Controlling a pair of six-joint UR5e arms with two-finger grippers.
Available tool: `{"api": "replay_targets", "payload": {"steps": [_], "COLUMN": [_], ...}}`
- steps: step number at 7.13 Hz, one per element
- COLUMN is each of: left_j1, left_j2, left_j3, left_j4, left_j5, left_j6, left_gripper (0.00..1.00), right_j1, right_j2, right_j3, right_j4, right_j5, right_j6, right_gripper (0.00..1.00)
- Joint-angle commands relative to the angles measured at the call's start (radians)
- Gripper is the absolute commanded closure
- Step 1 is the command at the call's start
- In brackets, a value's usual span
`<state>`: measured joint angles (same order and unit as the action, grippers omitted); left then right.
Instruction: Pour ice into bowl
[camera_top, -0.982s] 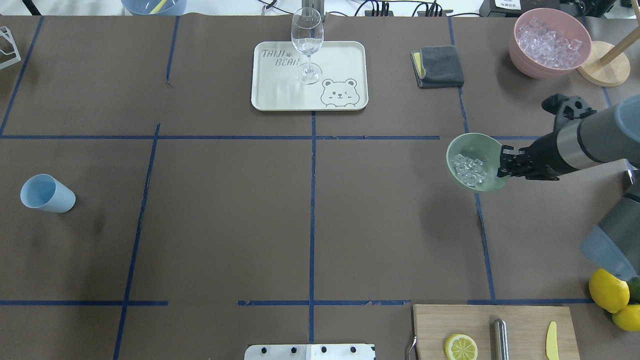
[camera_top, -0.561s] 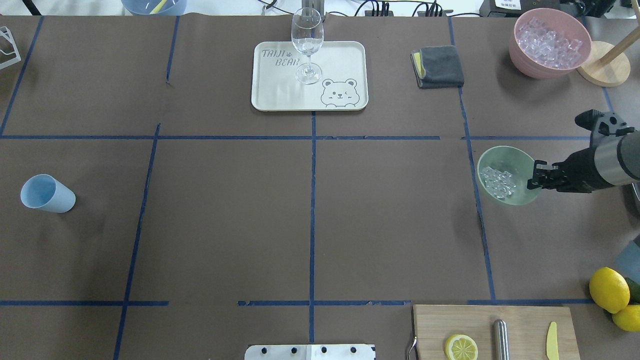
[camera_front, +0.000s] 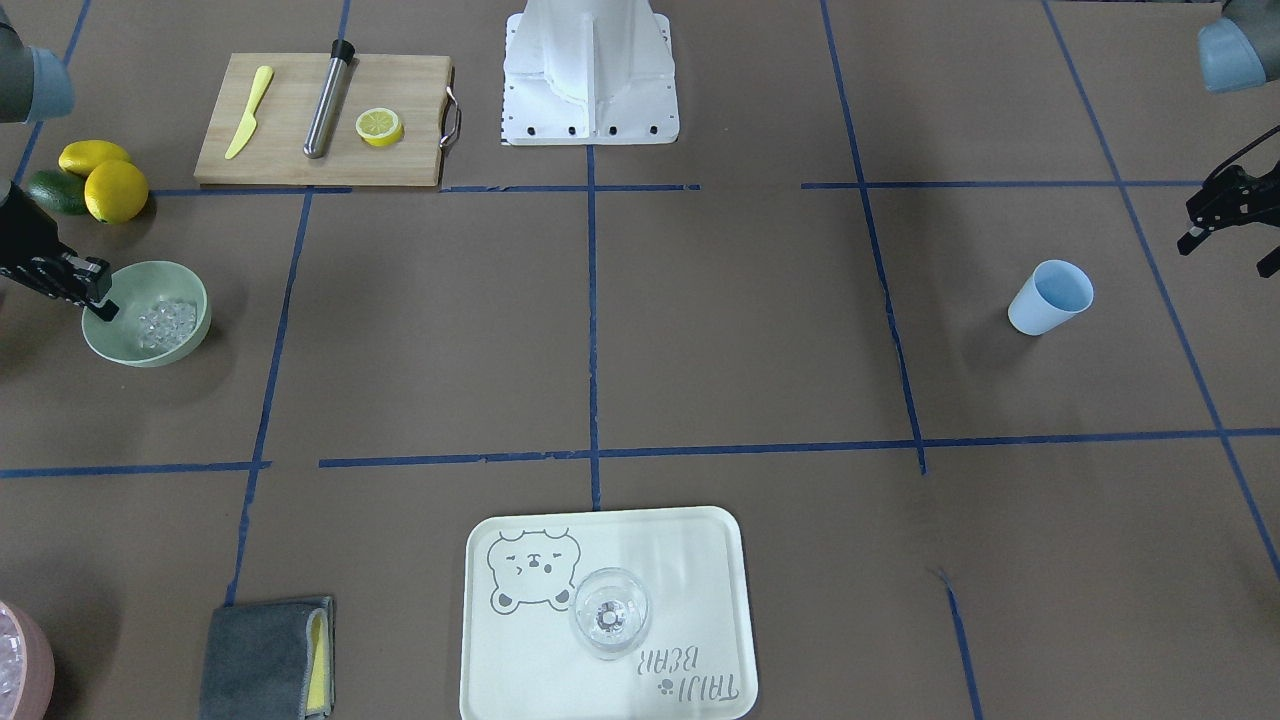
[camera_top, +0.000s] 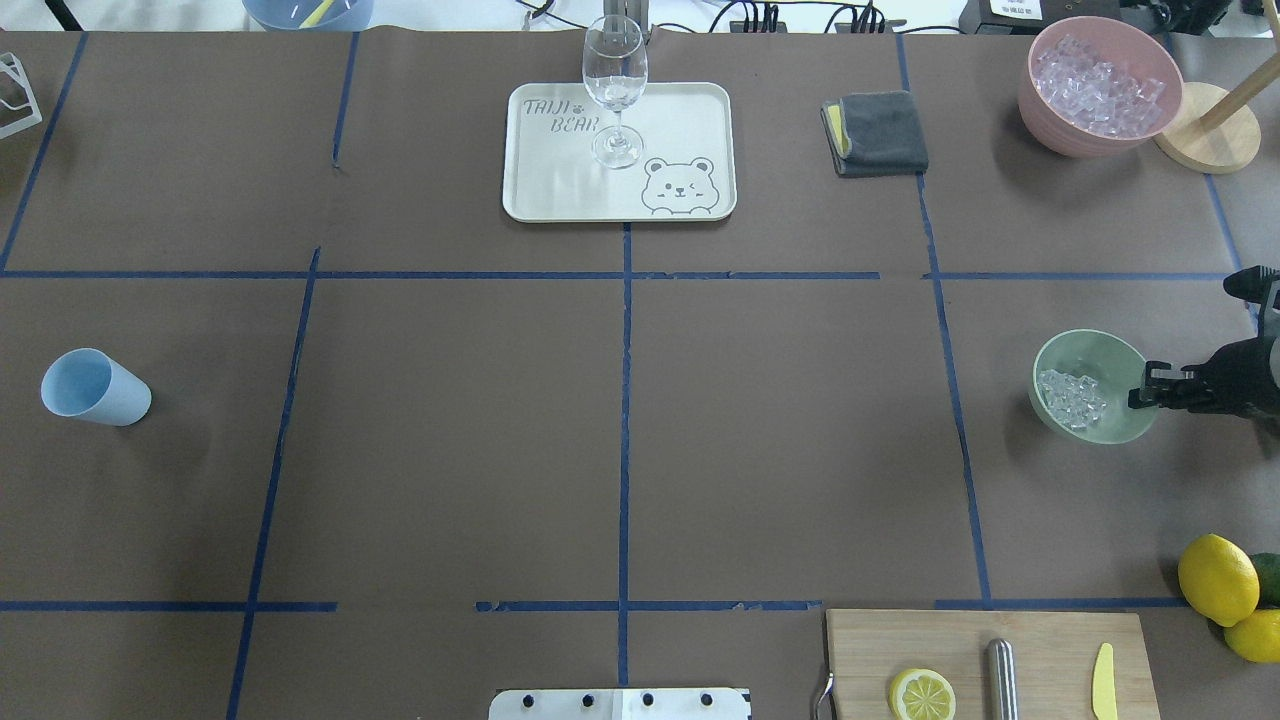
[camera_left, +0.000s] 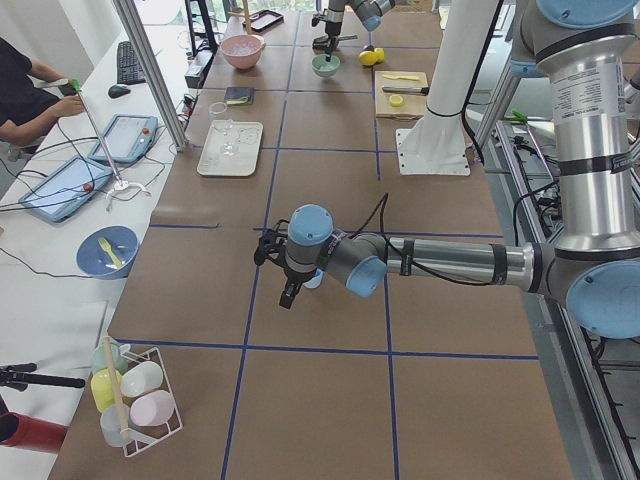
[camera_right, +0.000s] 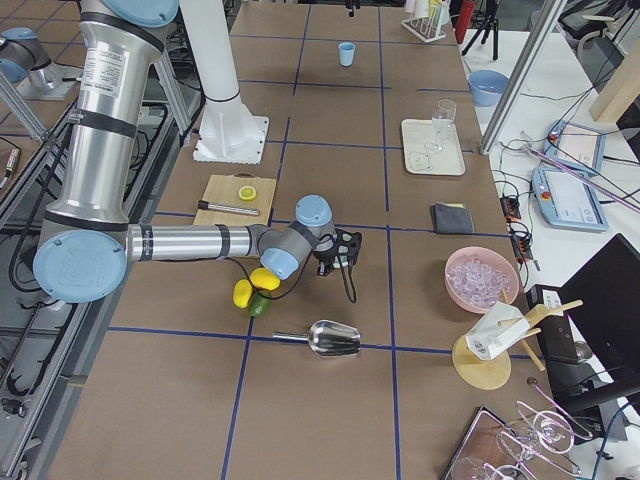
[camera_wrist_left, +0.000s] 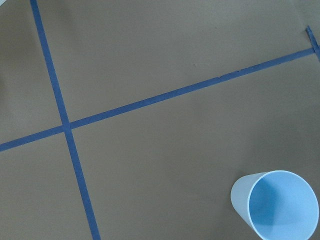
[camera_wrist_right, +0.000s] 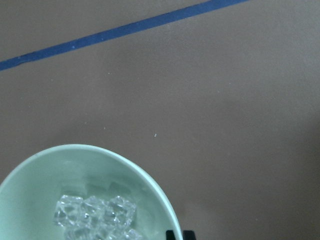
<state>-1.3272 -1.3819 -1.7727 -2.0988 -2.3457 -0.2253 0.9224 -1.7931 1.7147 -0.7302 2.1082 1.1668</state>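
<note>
Right claw (camera_top: 1150, 385) is clenching the rim of the one mint-green bowl (camera_top: 1085, 355), which is sitting upright at the counter's (camera_top: 780, 420) right end, near two lemons (camera_top: 1217, 580); whether it is touching the counter I cannot tell. One small heap of clear, glassy ice (camera_top: 1070, 398) is lying in its bottom, the cubes too tightly clustered to count. One pink bowl (camera_top: 1045, 115) is holding far more cubes, well apart. Left claw (camera_front: 1225, 255) is hanging released near the one blue cup (camera_front: 1048, 297).
</note>
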Motion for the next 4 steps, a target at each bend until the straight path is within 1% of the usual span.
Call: {"api": "replay_targets", "payload": {"steps": [1,3,4], "left_j1": [-0.001,-0.001,-0.001], "left_j2": [0.001,0.009,0.01], "left_j3": [-0.004,-0.016,-0.016], "left_j4": [-0.001,-0.001,-0.001], "left_j5": [0.002,0.037,0.039], "left_j6": [0.001,0.001,0.001], "left_gripper": [0.0,0.0,0.0], "right_j1": [-0.002,-0.005,-0.005], "right_j2": [0.007,0.012,0.032], "right_j3": [-0.007,-0.006,-0.01], "right_j4": [0.002,0.002,0.002], "right_j5": [-0.001,0.006,0.009], "right_j6": [0.005,0.02,0.022], "right_gripper": [1.0,1.0,1.0]}}
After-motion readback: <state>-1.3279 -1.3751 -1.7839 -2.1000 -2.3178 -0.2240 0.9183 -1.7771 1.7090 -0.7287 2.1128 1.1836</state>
